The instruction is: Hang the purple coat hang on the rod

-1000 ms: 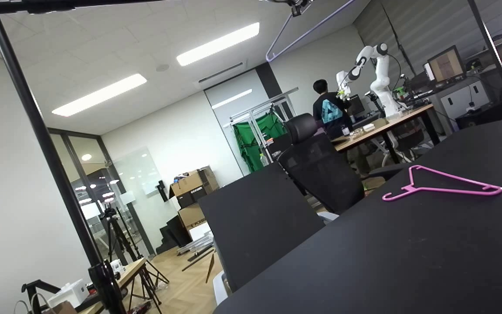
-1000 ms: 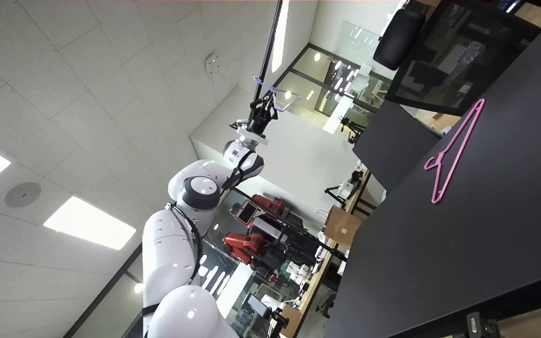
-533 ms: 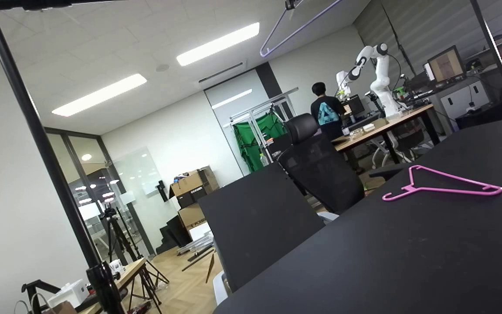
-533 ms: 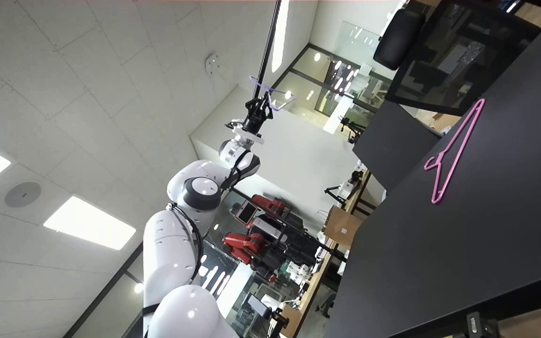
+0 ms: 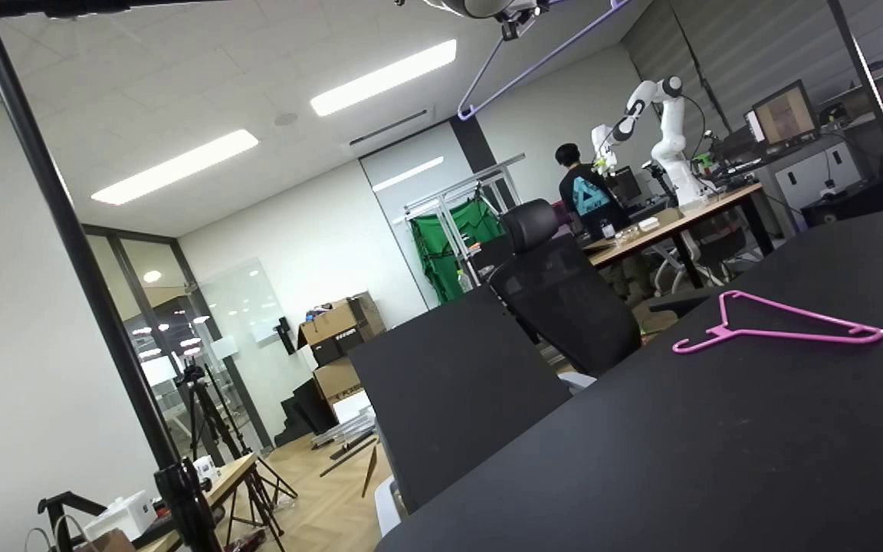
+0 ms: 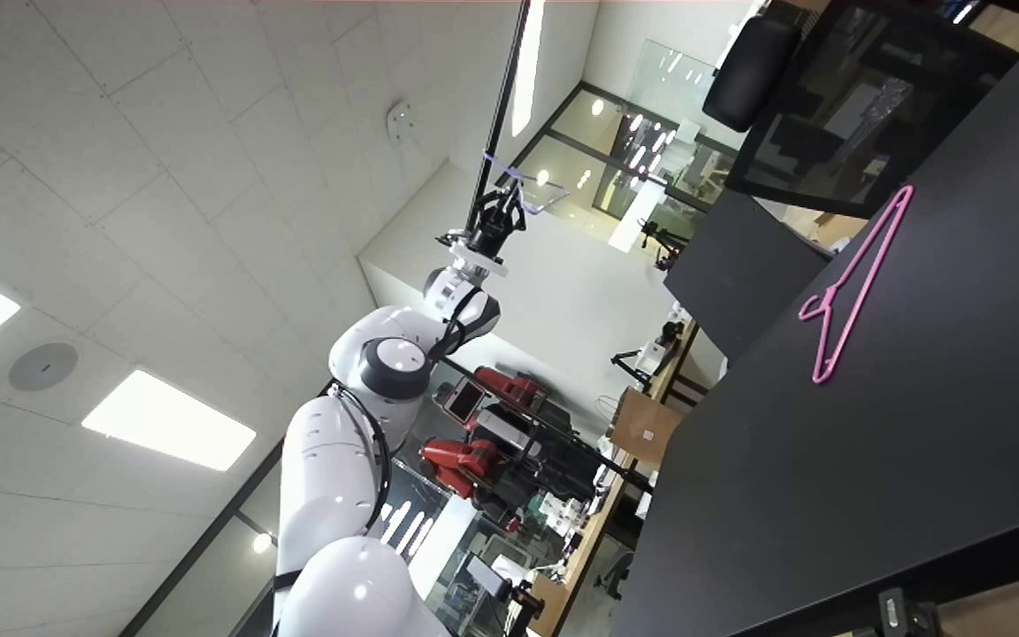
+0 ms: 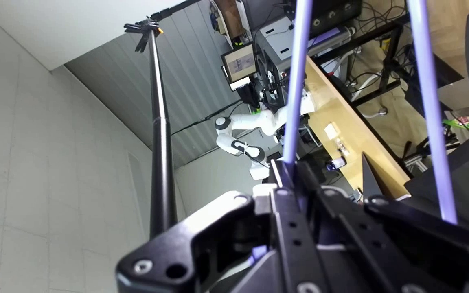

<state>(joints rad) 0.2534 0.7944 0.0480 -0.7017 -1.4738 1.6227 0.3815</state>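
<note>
One gripped purple hanger, midair, rod beside
</note>
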